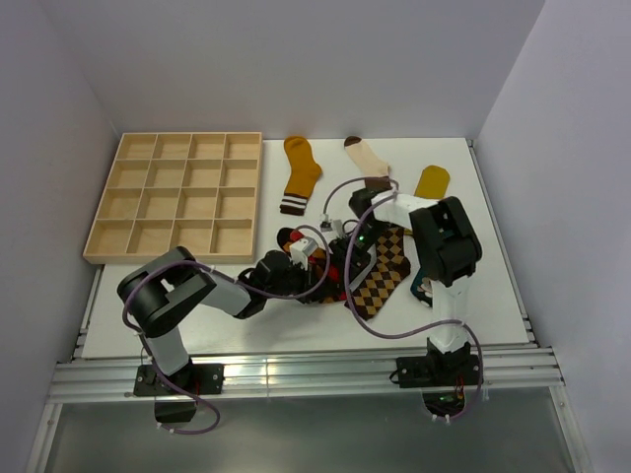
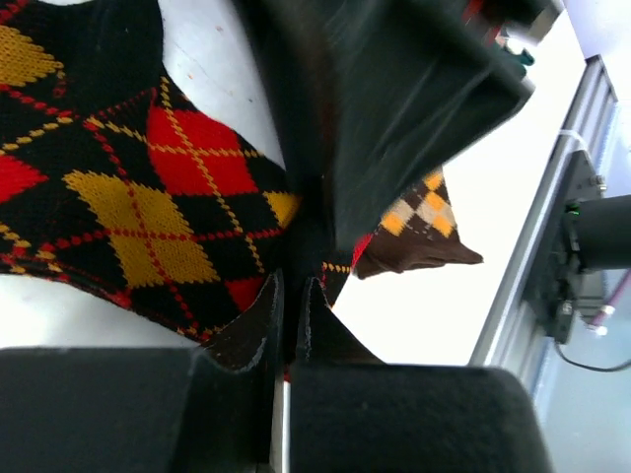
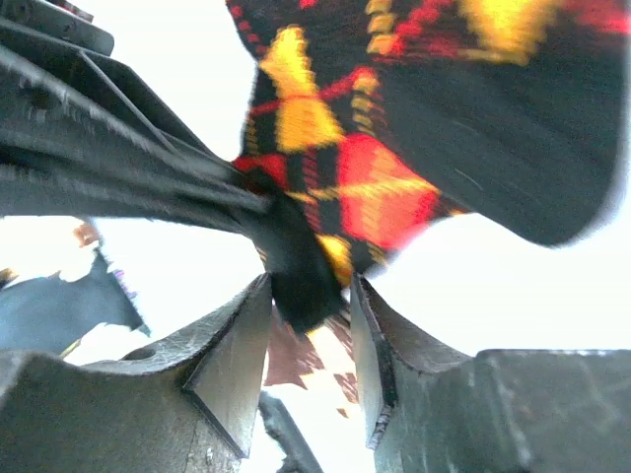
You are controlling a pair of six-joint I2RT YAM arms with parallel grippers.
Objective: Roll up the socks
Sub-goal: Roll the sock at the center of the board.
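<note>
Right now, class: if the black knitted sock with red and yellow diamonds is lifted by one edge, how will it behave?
Probably floppy: the black knitted sock with red and yellow diamonds bunches where the left hand pinches it. Likely won't roll: its free part lies flat.

Black two-finger left gripper (image 2: 291, 296) clamped tight; right gripper (image 3: 311, 296) jaws parted; both arms bent inward, wrists close together
</note>
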